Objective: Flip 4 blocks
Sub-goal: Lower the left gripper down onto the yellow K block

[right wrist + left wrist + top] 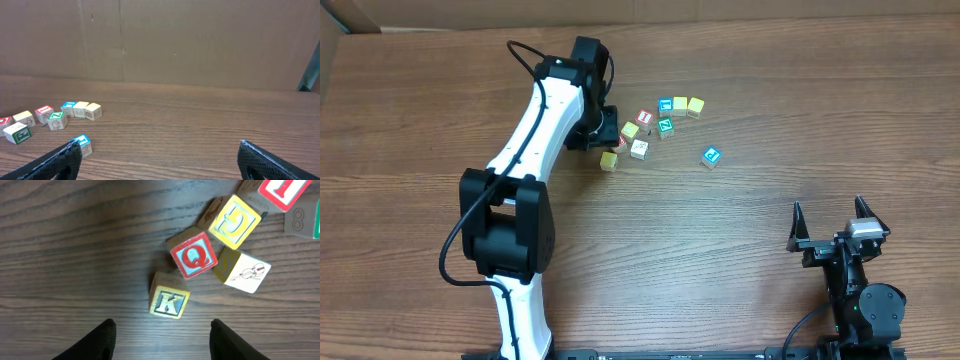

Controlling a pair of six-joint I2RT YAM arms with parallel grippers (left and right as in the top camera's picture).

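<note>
left gripper (162,327) low over wood table (60,240), fingers apart, nothing clamped. yellow k block (169,301) just ahead of gap, untouched. red q block (194,256) close behind, cream picture block (247,272) beside it. teal-green block (665,126) in same cluster; blue-faced block (711,156) alone, off toward right arm's side. right gripper (828,207) near table's front edge, wide apart, empty, well apart from blocks.
</note>
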